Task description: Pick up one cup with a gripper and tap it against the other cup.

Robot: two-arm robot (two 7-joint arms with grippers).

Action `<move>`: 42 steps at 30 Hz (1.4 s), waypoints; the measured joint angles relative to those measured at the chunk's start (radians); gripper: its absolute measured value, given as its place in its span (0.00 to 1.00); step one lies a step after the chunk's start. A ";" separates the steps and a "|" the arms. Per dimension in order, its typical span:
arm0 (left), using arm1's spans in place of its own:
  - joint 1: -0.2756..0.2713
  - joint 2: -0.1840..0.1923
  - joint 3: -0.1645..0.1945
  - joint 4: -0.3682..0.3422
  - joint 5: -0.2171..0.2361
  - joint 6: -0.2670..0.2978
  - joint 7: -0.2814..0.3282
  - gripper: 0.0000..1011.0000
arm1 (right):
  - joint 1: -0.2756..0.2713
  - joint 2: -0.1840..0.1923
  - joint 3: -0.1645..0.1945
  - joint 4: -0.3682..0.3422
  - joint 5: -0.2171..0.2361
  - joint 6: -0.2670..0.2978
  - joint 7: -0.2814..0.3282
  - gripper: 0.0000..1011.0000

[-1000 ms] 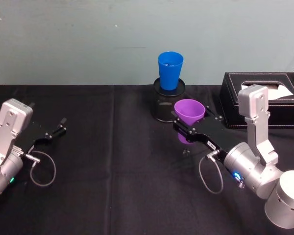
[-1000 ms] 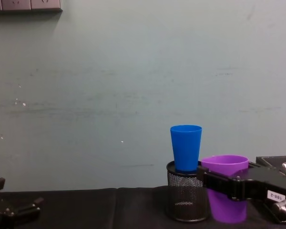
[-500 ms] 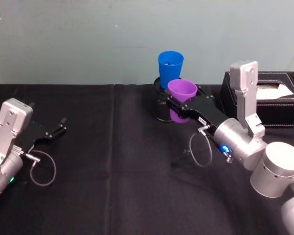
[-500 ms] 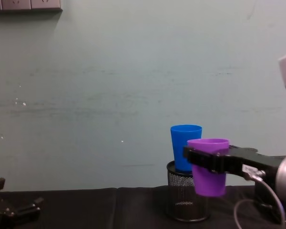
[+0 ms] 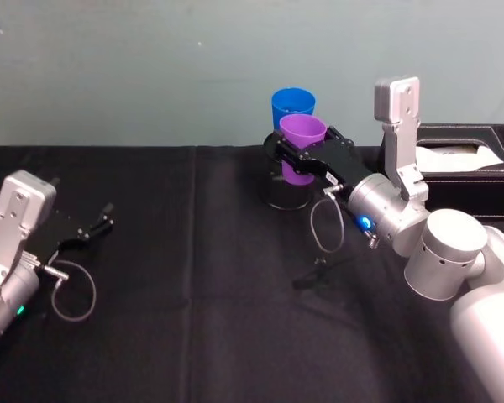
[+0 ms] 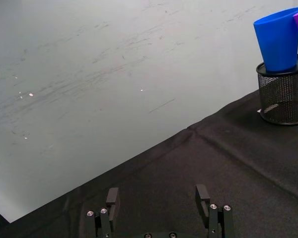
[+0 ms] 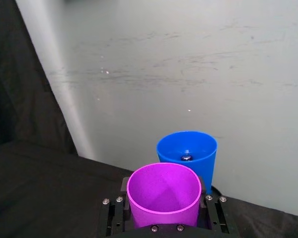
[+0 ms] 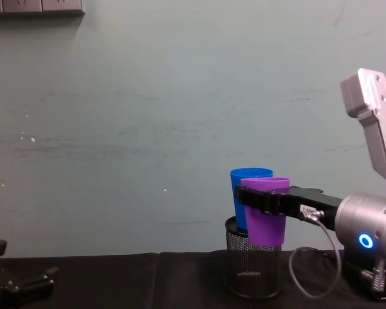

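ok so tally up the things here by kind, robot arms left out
cups: 2 (purple cup, blue cup)
mesh pen holder: 1
tissue box: 1
total: 4

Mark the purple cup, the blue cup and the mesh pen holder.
purple cup [image 8: 266,228], chest view, lower outer wall.
blue cup [image 6: 278,42], left wrist view, outer wall.
mesh pen holder [image 6: 285,101], left wrist view, mesh side.
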 joint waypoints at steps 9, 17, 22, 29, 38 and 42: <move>0.000 0.000 0.000 0.000 0.000 0.000 0.000 0.99 | 0.035 -0.019 0.011 0.061 -0.009 -0.012 -0.006 0.73; 0.000 0.000 0.000 0.000 0.000 0.000 0.000 0.99 | 0.034 -0.020 0.014 0.061 -0.011 -0.014 -0.007 0.73; 0.000 0.000 0.000 0.000 0.000 0.000 0.000 0.99 | 0.034 -0.020 0.013 0.060 -0.011 -0.014 -0.007 0.73; 0.000 0.000 0.000 0.000 0.000 0.000 0.000 0.99 | 0.033 -0.019 0.012 0.059 -0.010 -0.014 -0.007 0.73; 0.000 0.000 0.000 0.000 0.000 0.000 0.000 0.99 | 0.033 -0.019 0.012 0.058 -0.010 -0.013 -0.007 0.73; 0.000 0.000 0.000 0.000 0.000 0.000 0.000 0.99 | 0.033 -0.019 0.012 0.058 -0.010 -0.013 -0.007 0.73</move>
